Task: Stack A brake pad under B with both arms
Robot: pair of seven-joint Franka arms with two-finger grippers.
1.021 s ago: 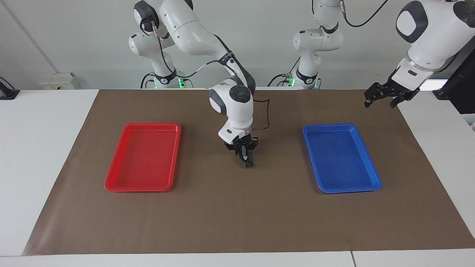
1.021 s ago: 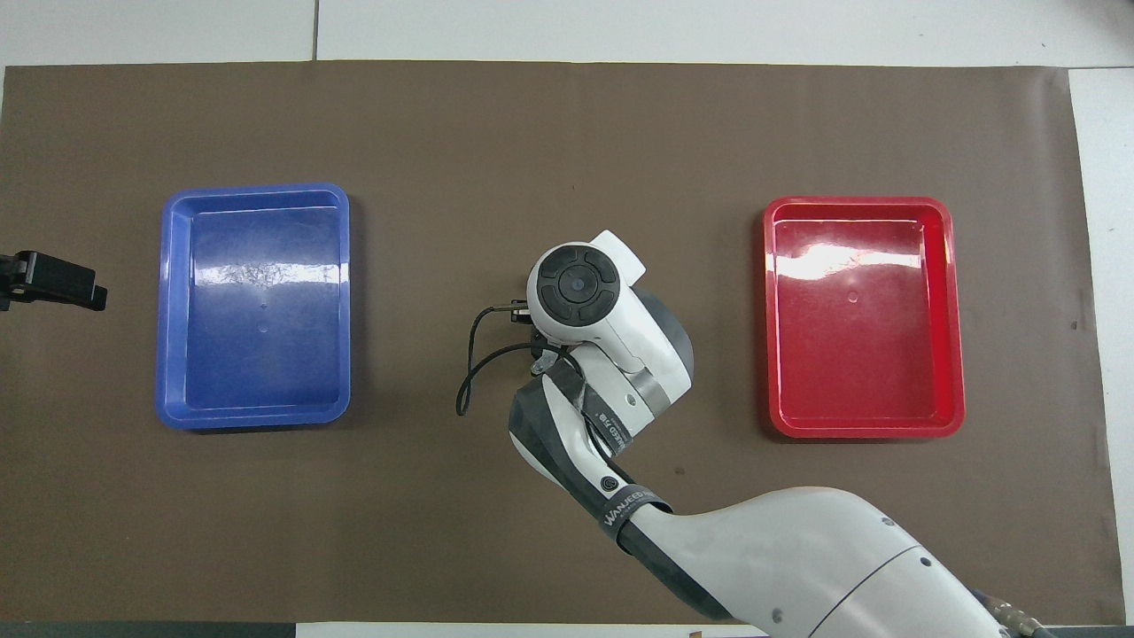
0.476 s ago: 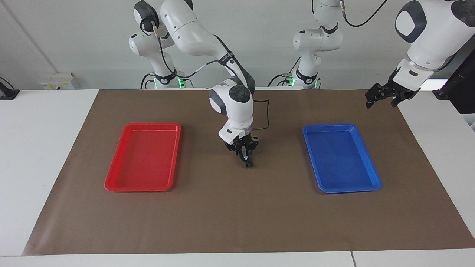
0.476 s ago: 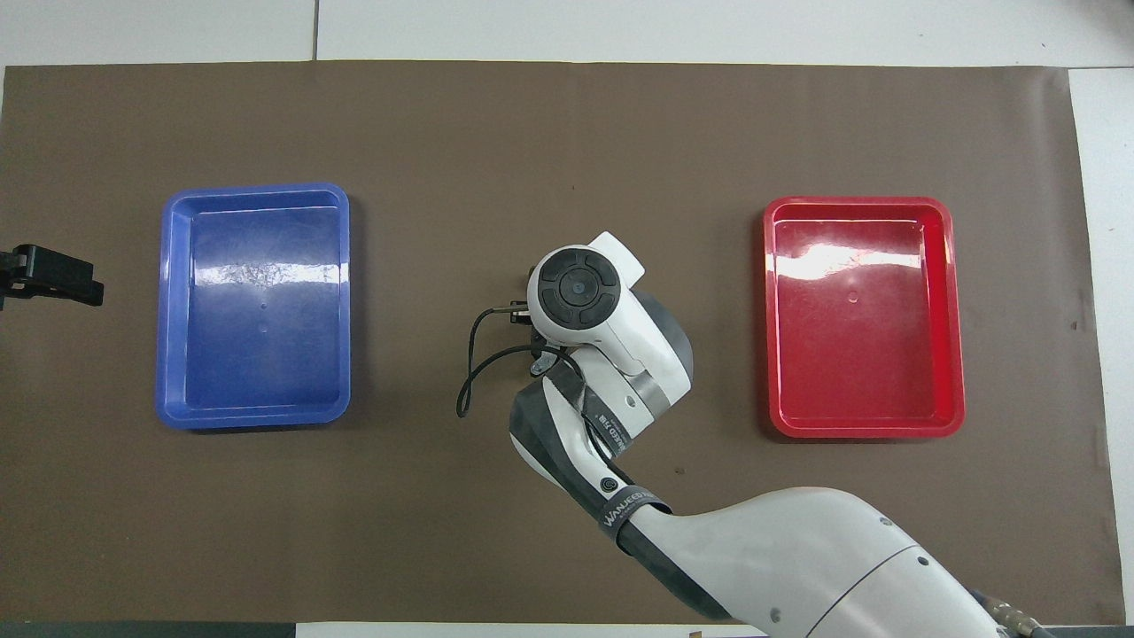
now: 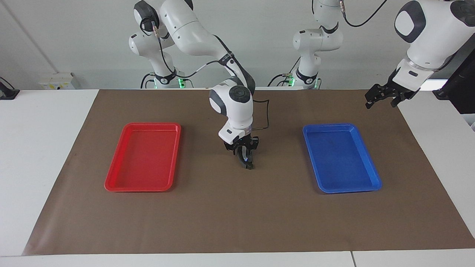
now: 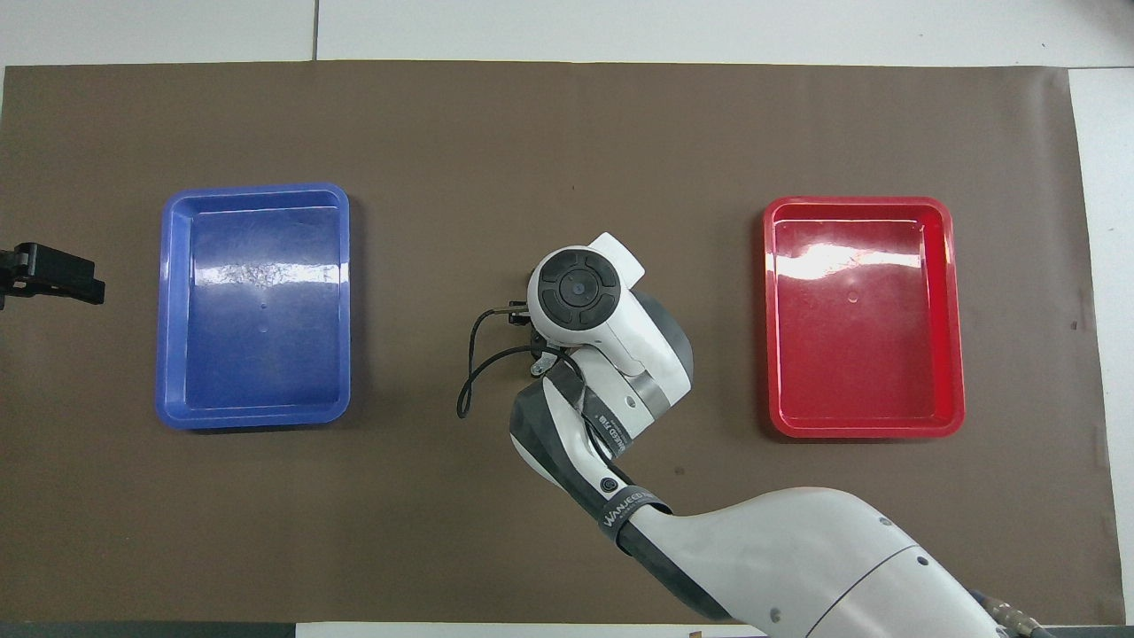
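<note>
My right gripper points straight down at the middle of the brown mat, between the two trays. Its tips are a little above the mat, opening around a small dark piece that I take for B. Only a bit of this piece shows, and a silvery end can be made out beside the right wrist. The A brake pad is hidden under the gripper. In the overhead view the right wrist covers most of the gripper and both pieces. My left gripper is open and empty, raised over the mat's edge at the left arm's end, and it waits there.
An empty red tray lies toward the right arm's end and an empty blue tray toward the left arm's end. Both also show in the overhead view, the red tray and the blue tray. A black cable loops from the right wrist.
My right gripper has stayed at the same spot. My left gripper has stayed where it was.
</note>
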